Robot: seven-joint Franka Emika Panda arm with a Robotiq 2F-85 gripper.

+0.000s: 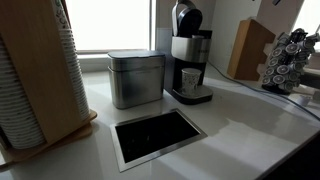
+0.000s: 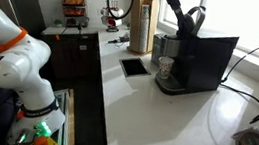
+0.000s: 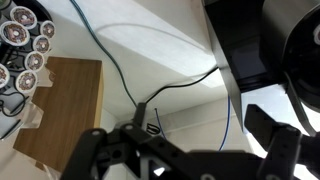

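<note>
One cup already stands under the coffee machine's spout, while the gripper hovers over its top, jaws spread, empty.

White arm, orange ring, black claw

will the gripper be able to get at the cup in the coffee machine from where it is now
Probably, but not straight down: the gripper sits above the machine, whose head covers the cup. The front stands open.
</note>
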